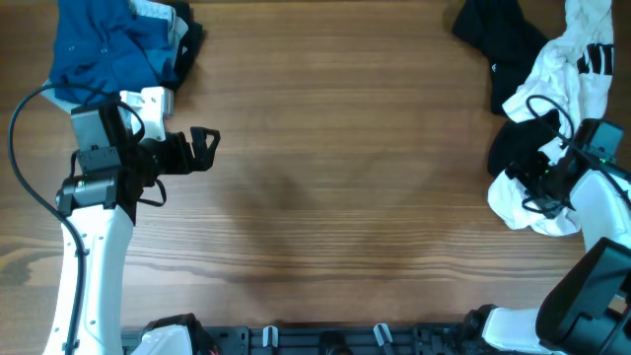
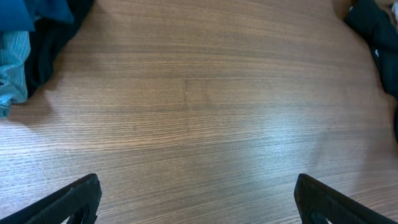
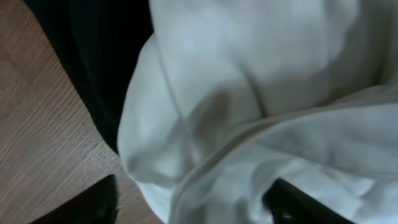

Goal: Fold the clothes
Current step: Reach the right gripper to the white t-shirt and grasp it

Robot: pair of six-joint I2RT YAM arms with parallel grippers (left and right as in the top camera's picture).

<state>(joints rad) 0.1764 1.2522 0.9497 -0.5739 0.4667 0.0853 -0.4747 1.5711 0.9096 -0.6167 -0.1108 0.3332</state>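
A pile of clothes lies at the right edge: a white garment (image 1: pixel 577 59) with black garments (image 1: pixel 498 35) under and beside it. My right gripper (image 1: pixel 540 185) is low over the pile's lower white part (image 1: pixel 521 209). In the right wrist view the white garment (image 3: pixel 249 74) fills the frame, and the right gripper (image 3: pixel 193 202) is open with white cloth between its fingers. A black garment (image 3: pixel 93 62) lies at the left there. My left gripper (image 1: pixel 207 148) is open and empty over bare wood (image 2: pixel 196 199).
A pile of blue clothes (image 1: pixel 108 44) with a dark garment sits at the table's far left corner; its edge shows in the left wrist view (image 2: pixel 12 68). A black garment (image 2: pixel 373 25) shows at that view's top right. The wooden table (image 1: pixel 335 197) spans between the piles.
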